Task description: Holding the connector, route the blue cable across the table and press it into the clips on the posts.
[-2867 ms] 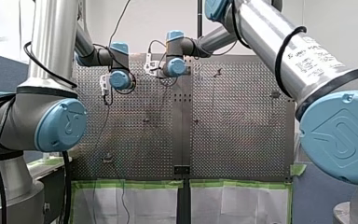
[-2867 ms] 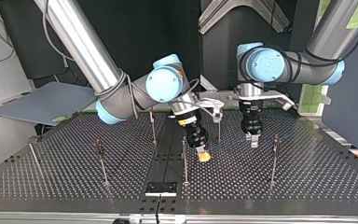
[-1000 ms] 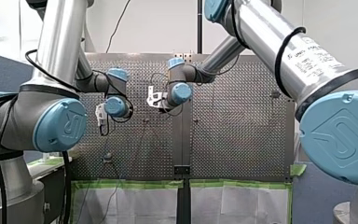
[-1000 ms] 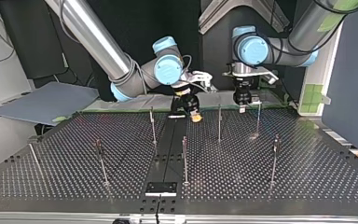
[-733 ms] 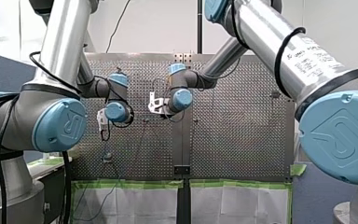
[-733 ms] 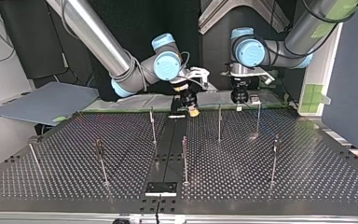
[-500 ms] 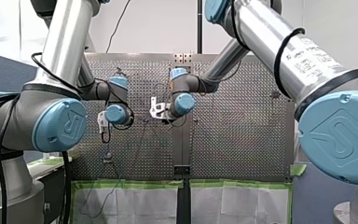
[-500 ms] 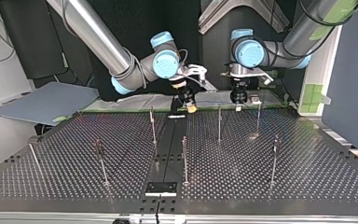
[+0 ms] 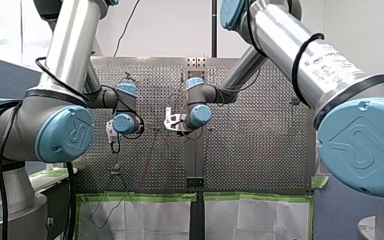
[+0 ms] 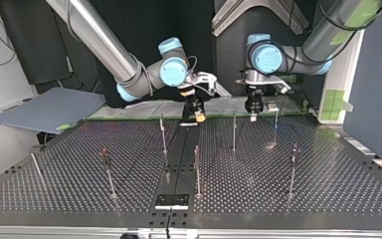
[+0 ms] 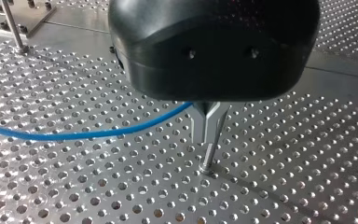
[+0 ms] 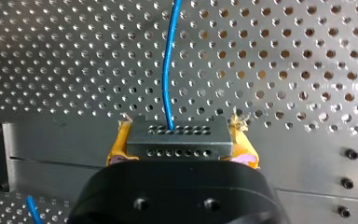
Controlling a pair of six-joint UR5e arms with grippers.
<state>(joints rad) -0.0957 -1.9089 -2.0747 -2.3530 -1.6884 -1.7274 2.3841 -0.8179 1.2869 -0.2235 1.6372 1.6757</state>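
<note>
In the right wrist view my right gripper [image 12: 177,133] is shut on the dark connector block [image 12: 177,142], its yellow pads [image 12: 115,145] on either side. The blue cable [image 12: 168,70] runs out of the connector over the table. In the left wrist view my left gripper [image 11: 209,137] has its metal fingers shut on the blue cable [image 11: 98,133], just above the table. In the top view my right gripper [image 10: 198,117] and my left gripper [image 10: 252,115] hang side by side near the table's far edge, by thin posts [image 10: 234,132].
Several thin posts stand on the perforated table [image 10: 303,199], among them one [image 10: 162,133] near my right gripper, one [image 10: 276,127] beside my left gripper and one [image 10: 197,169] in the middle. A dark seam strip [image 10: 179,164] runs down the table's centre.
Both grippers have drawn back from the table's middle to its far edge in the top view. Over the last second my right gripper has shifted a little to that view's left.
</note>
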